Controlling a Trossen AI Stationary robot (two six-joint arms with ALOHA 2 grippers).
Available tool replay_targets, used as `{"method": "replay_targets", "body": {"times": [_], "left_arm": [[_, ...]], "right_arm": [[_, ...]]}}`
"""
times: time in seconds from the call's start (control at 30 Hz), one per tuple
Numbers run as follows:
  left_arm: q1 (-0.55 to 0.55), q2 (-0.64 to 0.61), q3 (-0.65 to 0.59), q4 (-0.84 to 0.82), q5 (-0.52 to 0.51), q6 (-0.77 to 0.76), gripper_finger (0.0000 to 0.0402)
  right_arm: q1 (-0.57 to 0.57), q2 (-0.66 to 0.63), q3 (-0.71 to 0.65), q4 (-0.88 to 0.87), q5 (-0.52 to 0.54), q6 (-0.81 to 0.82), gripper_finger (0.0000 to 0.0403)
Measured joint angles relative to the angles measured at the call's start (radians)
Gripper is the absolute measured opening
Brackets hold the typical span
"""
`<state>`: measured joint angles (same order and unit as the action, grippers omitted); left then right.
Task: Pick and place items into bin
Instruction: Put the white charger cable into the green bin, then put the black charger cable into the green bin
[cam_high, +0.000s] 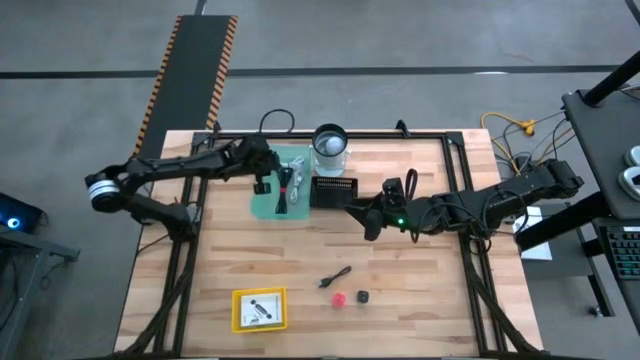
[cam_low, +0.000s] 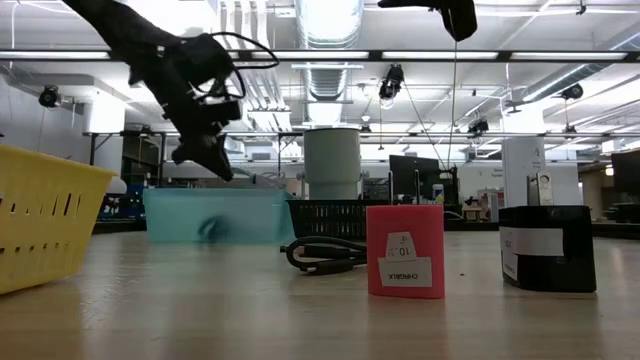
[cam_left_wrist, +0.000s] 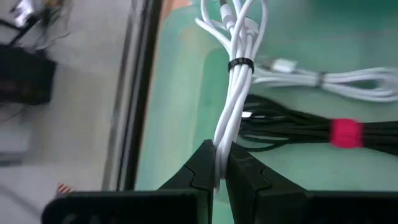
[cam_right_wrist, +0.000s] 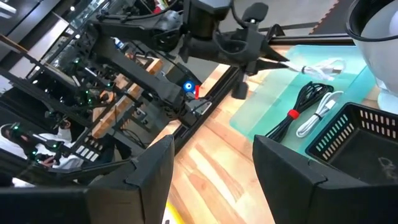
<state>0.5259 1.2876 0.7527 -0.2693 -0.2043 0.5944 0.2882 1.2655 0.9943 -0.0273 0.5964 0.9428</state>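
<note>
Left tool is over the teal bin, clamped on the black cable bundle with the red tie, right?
Not quite. The left tool is over the teal bin, but it is clamped on the white cable, not the black bundle with the red tie, which lies loose beside it in the bin. The left wrist view shows this.

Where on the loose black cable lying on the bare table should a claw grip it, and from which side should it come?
Grip the black cable across its middle, coming straight down from above. It lies flat and thin on the wood as a slim diagonal bundle, clear of the red block and black cube, so an open claw probably closes best across its narrow width.
</note>
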Motion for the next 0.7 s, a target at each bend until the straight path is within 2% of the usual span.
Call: {"method": "replay_targets", "body": {"times": [0.1,0.2,0.5,0.6,0.7], "left_arm": [[0.0,0.032,0.003,0.019,-0.081,0.039,0.0011],[0.003,0.046,0.002,0.019,-0.108,0.094,0.003],[0.007,0.033,0.006,0.084,-0.124,0.096,0.0144],[0.002,0.013,0.014,0.068,-0.124,0.05,0.0179],[-0.007,-0.031,0.024,0.066,-0.093,-0.068,0.02]], "right_arm": [[0.001,0.0,0.0,0.0,0.0,0.0,0.0203],[0.002,0.0,0.0,0.001,-0.004,0.0,0.0203],[0.002,0.0,0.0,0.002,-0.003,0.0,0.0203],[0.002,0.0,0.0,0.002,-0.003,0.0,0.0203],[0.002,0.0,0.0,0.002,-0.003,0.0,0.0203]]}}
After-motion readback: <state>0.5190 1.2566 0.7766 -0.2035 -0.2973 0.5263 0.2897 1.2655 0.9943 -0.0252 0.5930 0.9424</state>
